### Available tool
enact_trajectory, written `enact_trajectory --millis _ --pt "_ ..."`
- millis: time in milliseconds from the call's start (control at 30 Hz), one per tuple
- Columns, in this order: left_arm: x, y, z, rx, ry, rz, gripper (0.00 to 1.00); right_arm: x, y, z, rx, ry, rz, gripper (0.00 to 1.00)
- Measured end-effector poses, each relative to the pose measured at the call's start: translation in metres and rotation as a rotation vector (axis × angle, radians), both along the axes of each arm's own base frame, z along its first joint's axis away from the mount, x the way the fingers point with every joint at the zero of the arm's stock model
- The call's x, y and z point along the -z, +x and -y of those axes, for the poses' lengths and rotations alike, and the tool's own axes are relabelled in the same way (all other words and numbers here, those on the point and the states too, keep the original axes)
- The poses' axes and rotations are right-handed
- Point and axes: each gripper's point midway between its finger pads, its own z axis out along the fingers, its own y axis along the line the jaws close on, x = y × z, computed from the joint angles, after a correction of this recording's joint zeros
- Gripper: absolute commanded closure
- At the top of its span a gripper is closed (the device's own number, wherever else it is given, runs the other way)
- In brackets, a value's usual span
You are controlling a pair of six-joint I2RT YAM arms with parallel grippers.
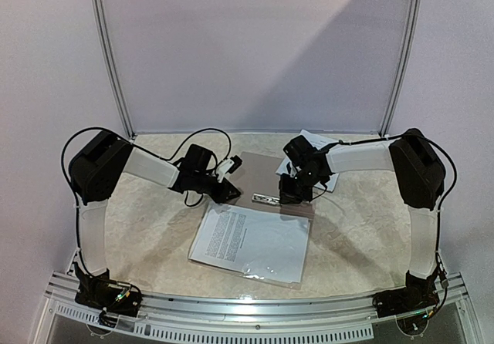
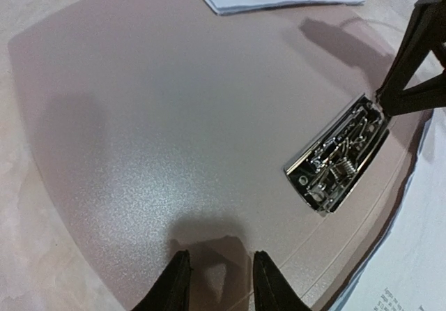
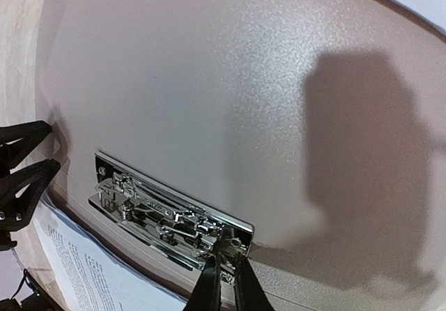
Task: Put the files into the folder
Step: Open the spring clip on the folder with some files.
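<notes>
**Inventory**
- Arms: two. Pincers: two.
- folder (image 1: 272,176): one, tan-brown, lying open and flat on the worktop (image 1: 363,232) at frame centre in the top view.
- chrome spring clip (image 1: 266,199): one, fixed along the folder's lower edge.
- Files: two groups of printed white sheets. The near file stack (image 1: 251,244) lies at lower centre, its upper edge tucked against the folder's lower edge, and its surface looks glossy. The far file stack (image 1: 312,140) lies at upper right of centre, partly under the right arm and beside the folder's upper right corner.

**Left pincer** (image 1: 231,192)
- Position: at the folder's left edge, left of the clip.
- State: jaws part-open at a moderate gap. In the left wrist view the bare folder panel shows between the two fingers (image 2: 174,283).
- Whether the tips press on the panel cannot be told.
- The near file stack sits below and to its right, apart from it.

**Right pincer** (image 3: 224,277)
- Position: at the right end of the clip.
- State: jaws narrow, almost together, with the tips touching the clip's end.
- Whether a part of the clip is pinched between them cannot be told.
- The near file stack lies just beyond the clip, at lower left of the right wrist view.
</notes>
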Motion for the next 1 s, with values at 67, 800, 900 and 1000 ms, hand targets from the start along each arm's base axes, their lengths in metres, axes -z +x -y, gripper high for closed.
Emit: enact_trajectory --millis 67,800,900,1000 --pt "0.0 0.0 0.0 0.0 0.002 0.002 0.67 0.0 0.0 0.0 0.002 0.002 0.0 0.92" --pt "0.001 -0.003 0.002 0.018 0.053 0.049 0.66 0.011 0.004 0.007 0.021 -0.045 0.027 0.83" --pt "0.001 -0.004 0.002 0.023 0.06 0.054 0.66 0.011 0.01 0.01 0.035 -0.068 0.051 0.8" --pt "0.001 -0.005 0.002 0.027 0.066 0.059 0.66 0.011 0.016 0.015 0.057 -0.094 0.076 0.81"
